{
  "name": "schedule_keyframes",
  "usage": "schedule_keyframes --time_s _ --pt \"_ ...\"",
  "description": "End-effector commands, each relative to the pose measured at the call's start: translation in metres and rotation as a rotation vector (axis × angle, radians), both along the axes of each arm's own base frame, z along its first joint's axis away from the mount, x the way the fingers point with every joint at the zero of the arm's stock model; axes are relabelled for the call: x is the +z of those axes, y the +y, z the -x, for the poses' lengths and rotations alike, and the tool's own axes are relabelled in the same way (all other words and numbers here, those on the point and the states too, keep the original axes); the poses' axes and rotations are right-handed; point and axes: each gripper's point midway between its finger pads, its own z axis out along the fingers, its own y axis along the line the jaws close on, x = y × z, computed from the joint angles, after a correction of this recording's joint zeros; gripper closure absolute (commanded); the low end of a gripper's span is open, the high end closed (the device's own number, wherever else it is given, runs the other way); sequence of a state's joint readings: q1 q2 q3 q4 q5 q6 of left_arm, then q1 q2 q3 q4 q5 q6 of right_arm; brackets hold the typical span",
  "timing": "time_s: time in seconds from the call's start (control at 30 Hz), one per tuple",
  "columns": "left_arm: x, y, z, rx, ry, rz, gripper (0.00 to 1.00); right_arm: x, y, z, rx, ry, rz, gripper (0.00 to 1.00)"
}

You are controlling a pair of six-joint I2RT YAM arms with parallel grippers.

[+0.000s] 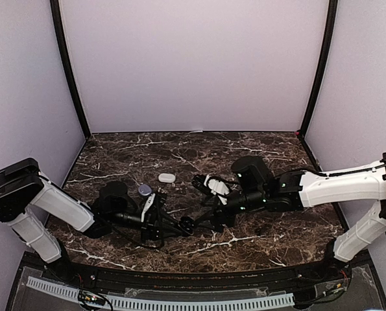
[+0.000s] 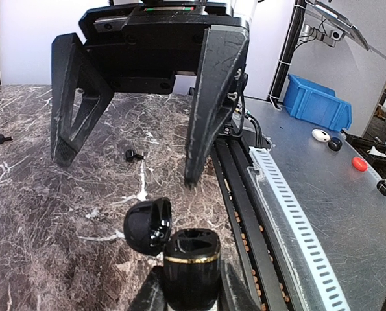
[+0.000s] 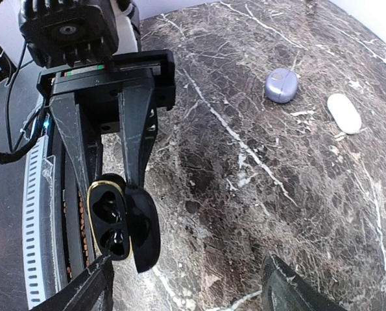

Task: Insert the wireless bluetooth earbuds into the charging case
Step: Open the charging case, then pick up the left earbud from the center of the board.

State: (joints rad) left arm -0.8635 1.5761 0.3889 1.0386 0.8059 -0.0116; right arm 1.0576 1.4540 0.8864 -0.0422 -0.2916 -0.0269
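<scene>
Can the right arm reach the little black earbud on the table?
Probably yes. The right gripper is open and empty, and the earbud lies bare on the table, farther off than the open charging case at its fingertips.

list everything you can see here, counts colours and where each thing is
charging case: one, black with gold rim, lid open, gripped by the left gripper
earbuds: two, dark, loose on the table, apart
purple case: one, closed, on the table
white case: one, on the table near the purple case
table: one, dark marble
blue bin: one, beyond the table's edge
left gripper: one, black, shut on the charging case
right gripper: one, black, open, facing the case
</scene>
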Motion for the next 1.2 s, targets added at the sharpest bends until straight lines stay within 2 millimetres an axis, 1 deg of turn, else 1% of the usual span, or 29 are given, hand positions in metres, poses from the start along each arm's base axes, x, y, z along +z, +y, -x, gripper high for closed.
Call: schedule_keyframes --time_s 0.0,0.07,0.17,0.27,0.37,0.4,0.5,0.57,0.6,0.77,0.93,1.0,1.03,1.07,1.13,1.17 --pt "0.009 0.002 -0.008 0.019 0.000 0.025 0.81 0.022 -0.006 -0.016 -0.080 -0.044 -0.073 0.23" --pt "0.012 0.006 -0.011 0.031 0.001 0.035 0.81 0.029 -0.013 -0.023 -0.122 -0.056 -0.093 0.24" --pt "0.015 0.010 -0.014 0.046 0.005 0.048 0.80 0.038 -0.026 -0.039 -0.218 -0.079 -0.121 0.28" --pt "0.016 0.012 -0.018 0.062 0.012 0.053 0.80 0.043 -0.043 -0.058 -0.326 -0.070 -0.147 0.36" --pt "0.014 0.012 -0.020 0.072 0.020 0.046 0.81 0.039 -0.065 -0.082 -0.441 -0.034 -0.151 0.43" --pt "0.013 0.013 -0.026 0.102 0.018 0.041 0.81 0.037 -0.072 -0.089 -0.476 -0.021 -0.147 0.44" --pt "0.011 0.012 -0.029 0.119 0.020 0.037 0.81 0.024 -0.093 -0.113 -0.593 -0.004 -0.095 0.45" --pt "0.011 0.012 -0.030 0.125 0.021 0.036 0.81 0.014 -0.107 -0.130 -0.681 0.008 -0.032 0.48" --pt "0.011 0.012 -0.030 0.128 0.020 0.037 0.81 0.003 -0.114 -0.138 -0.721 0.024 0.016 0.49" --pt "0.010 0.015 -0.034 0.162 -0.004 0.041 0.81 -0.028 -0.146 -0.176 -0.869 0.084 0.202 0.52" --pt "0.011 0.017 -0.035 0.175 -0.021 0.048 0.81 -0.047 -0.163 -0.207 -0.950 0.105 0.302 0.58" --pt "0.011 0.016 -0.034 0.169 -0.018 0.048 0.81 -0.052 -0.170 -0.219 -0.977 0.111 0.319 0.63" --pt "0.011 0.016 -0.034 0.168 -0.017 0.048 0.81 -0.054 -0.172 -0.225 -0.986 0.115 0.323 0.65" --pt "0.012 0.016 -0.034 0.167 -0.018 0.049 0.81 -0.050 -0.171 -0.234 -0.992 0.115 0.313 0.66" --pt "0.011 0.016 -0.034 0.166 -0.017 0.048 0.81 -0.057 -0.174 -0.243 -0.994 0.134 0.326 0.68" --pt "0.012 0.016 -0.034 0.164 -0.018 0.049 0.81 -0.063 -0.175 -0.247 -0.995 0.148 0.340 0.68"
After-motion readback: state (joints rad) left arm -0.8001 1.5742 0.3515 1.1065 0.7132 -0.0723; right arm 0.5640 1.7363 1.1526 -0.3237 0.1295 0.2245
